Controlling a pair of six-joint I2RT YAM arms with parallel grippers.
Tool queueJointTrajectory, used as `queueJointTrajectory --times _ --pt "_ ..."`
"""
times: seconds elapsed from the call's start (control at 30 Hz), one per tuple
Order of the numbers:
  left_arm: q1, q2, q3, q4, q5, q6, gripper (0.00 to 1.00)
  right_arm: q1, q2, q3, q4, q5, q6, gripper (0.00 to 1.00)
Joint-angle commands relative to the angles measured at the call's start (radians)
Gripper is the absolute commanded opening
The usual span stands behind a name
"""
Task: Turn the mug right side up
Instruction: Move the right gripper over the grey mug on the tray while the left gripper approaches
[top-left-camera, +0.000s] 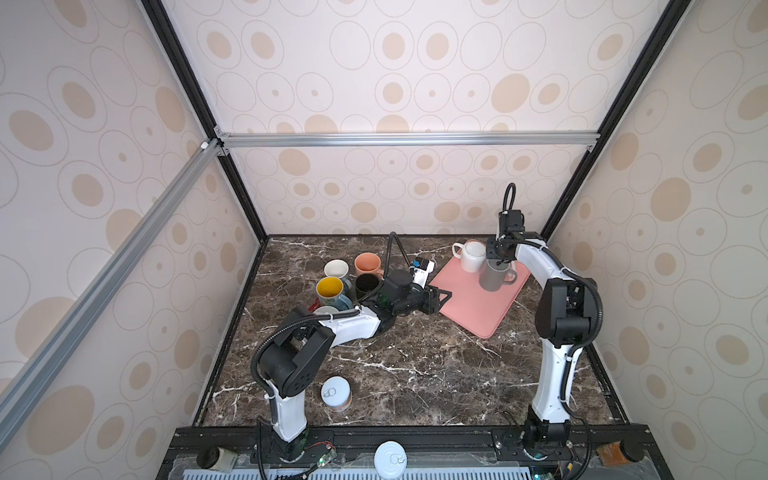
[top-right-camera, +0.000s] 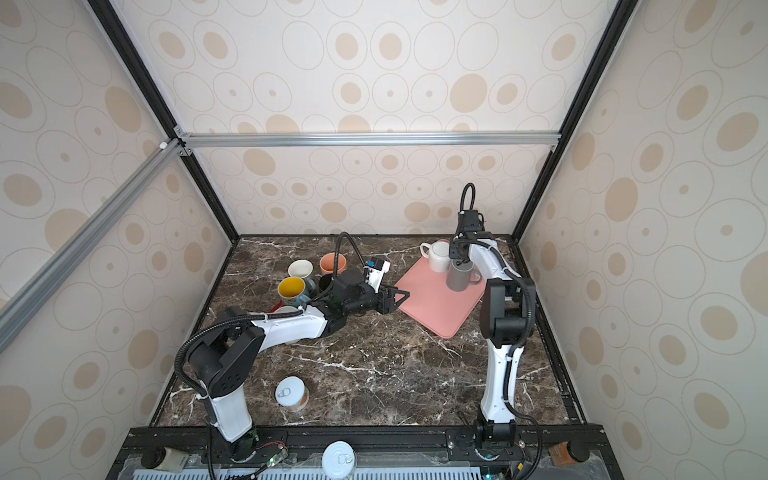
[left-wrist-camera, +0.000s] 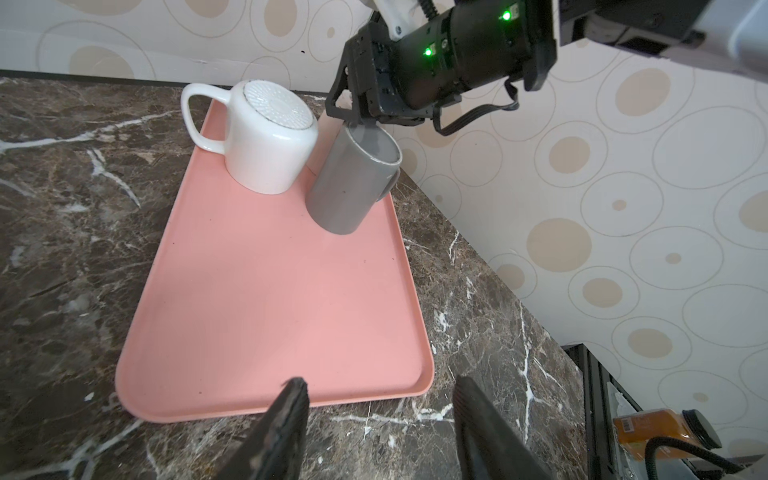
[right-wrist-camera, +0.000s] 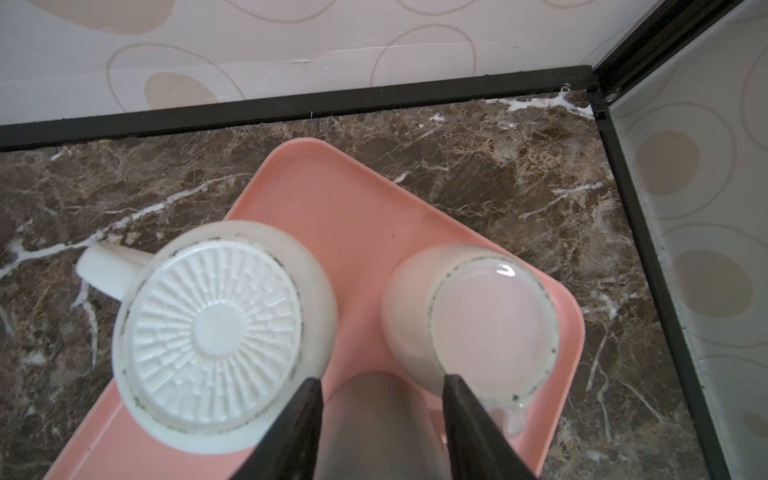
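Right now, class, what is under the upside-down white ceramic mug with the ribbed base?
The flat pink plastic tray lies under the white ceramic mug, which stands mouth down on it. The mug's walls cover its inside, so nothing there can be seen.

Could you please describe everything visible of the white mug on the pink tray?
The white glossy ceramic-looking mug stands upside down, mouth on the pink plastic tray near its far corner. Its upturned base bears a raised sunburst of ribs around a plain disc. Its loop handle juts past the tray's edge over the marble tabletop. A grey mug stands close beside it; contact is unclear.
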Motion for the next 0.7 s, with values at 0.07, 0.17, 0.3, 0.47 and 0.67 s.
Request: queueJointTrajectory --times 0.07,0.17,0.3,0.47,0.67 --pt "-0.003 -0.010 0.007 0.005 0.013 0.016 0.56 -0.001 -0.127 -0.169 0.044 -0.030 0.043 0.49" --pt "-0.003 0.003 0.021 -0.004 0.030 0.013 0.56 -0.002 -0.161 -0.223 0.048 -0.050 0.081 0.49" --pt "-0.013 0.007 0.016 -0.003 0.029 0.012 0.56 0.000 -0.193 -0.270 0.014 -0.068 0.158 0.48" --pt "-0.054 0.018 0.000 -0.008 0.009 0.023 0.56 0.001 -0.244 -0.322 -0.039 -0.142 0.261 0.48" --pt "-0.109 0.061 -0.006 0.037 0.022 -0.016 0.55 -0.006 -0.305 -0.327 -0.117 -0.194 0.288 0.48"
